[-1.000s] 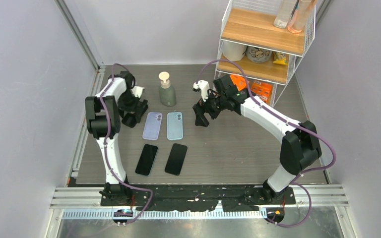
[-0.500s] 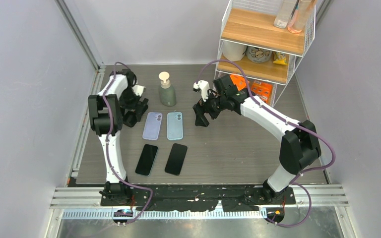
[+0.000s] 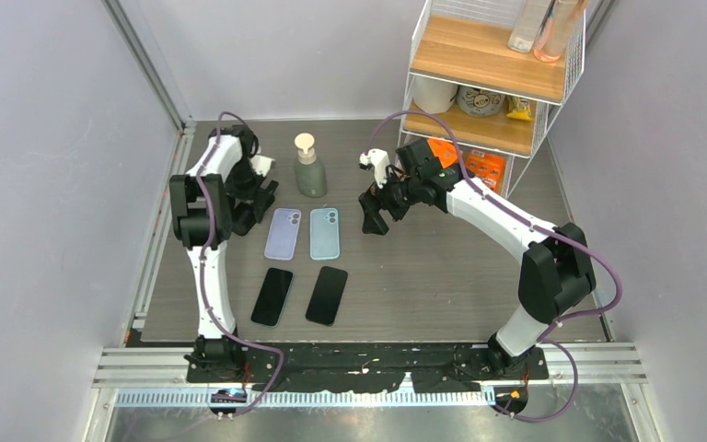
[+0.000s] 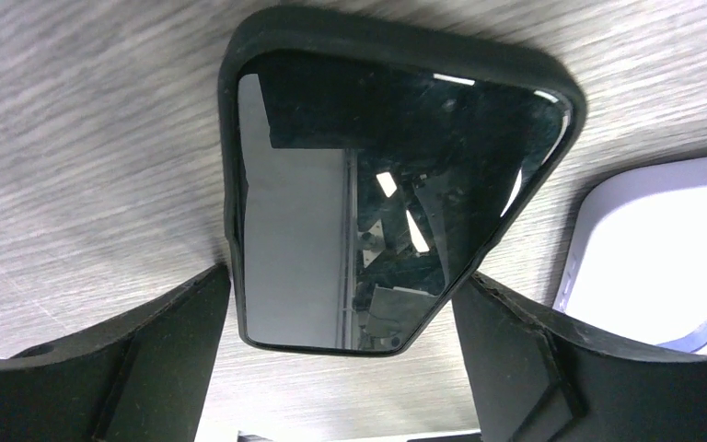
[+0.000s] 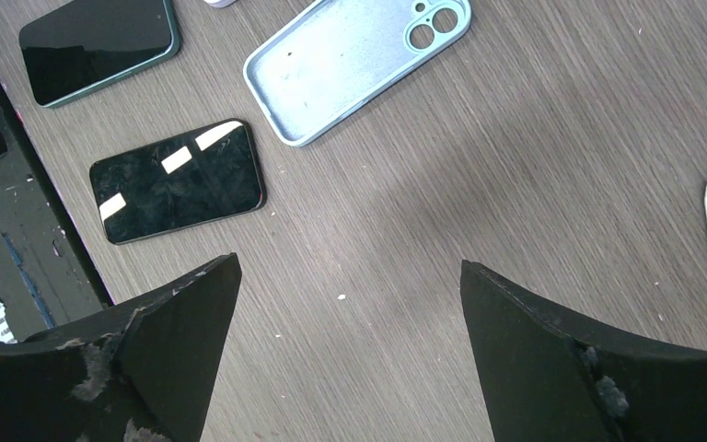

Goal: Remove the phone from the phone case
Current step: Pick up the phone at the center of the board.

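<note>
Closing the left claw (image 4: 345, 276) from here risks pinching phone case (image 4: 405, 41) and phone (image 4: 377, 212) together, so both lift instead of separating; it's wide, straddling one end, holding nothing. Phone lies screen-up on the surface (image 4: 83, 138), far left: glossy black glass in a matte black rim. Right claw (image 5: 350, 265) wide, empty.

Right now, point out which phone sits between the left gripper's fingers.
The phone in the black case, screen up between the left gripper's fingers, beside the lavender case. The other two phones lie apart from it, nearer the arms' bases.
</note>
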Robot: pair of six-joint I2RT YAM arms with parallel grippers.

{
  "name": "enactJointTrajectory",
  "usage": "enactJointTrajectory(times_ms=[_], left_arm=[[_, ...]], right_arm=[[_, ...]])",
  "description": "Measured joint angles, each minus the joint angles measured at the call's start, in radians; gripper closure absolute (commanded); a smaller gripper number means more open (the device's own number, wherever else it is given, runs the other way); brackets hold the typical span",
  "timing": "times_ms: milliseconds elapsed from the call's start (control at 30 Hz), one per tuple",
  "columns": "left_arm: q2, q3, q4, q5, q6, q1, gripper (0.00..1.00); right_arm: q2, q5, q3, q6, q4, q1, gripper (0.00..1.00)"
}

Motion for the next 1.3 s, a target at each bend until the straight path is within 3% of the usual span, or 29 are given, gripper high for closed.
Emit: enactJointTrajectory(times_ms=[367,467,667,1300], left_arm=[[0.006,0.008,-0.007,-0.003,0.027,-0.017,0.64],[0.000,-0.003,0.002,-0.002,0.034,-0.017,1.00],[-0.047,-0.073,0.056,0.004,0.053,-0.017,1.00],[-0.392,-0.441,0.294,0.050,0.103,-0.016,1.00]], right_arm=[[0.006,-0.003,0.000,0.000,0.000,0.000,0.05],[0.006,-0.004,0.000,0.000,0.000,-0.003,0.04],[0.007,-0.006,0.000,0.000,0.000,-0.005,0.05],[0.017,0.076,-0.026,0.111,0.051,-0.065,0.05]])
